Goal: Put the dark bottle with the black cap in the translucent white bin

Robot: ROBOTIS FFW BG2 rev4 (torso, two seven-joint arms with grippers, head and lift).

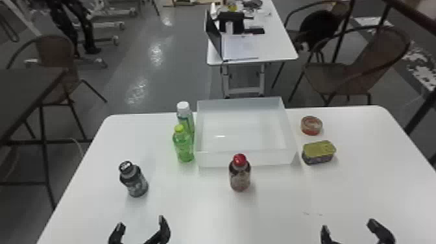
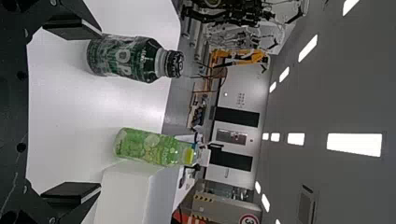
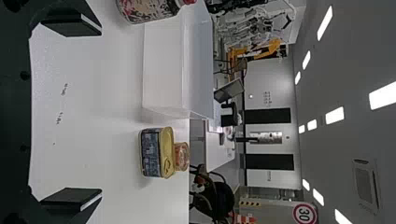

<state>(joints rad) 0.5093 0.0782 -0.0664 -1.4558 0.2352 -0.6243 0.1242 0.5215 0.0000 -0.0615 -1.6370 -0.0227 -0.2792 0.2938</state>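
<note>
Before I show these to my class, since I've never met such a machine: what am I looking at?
This is a two-armed robot. One picture looks down from its head; the other two come from its wrists, turned sideways, so standing bottles seem to lie. On the white table are a translucent white bin, the dark bottle with the black cap, a red-capped bottle, a green bottle, a white-capped bottle, a rectangular tin and a round tin. Nothing is held: the left fingers and right fingers, flat and black, stand open.

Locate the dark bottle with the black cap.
The dark bottle with the black cap stands at the table's left in the head view, left of the green bottle, beyond the left gripper.
</note>
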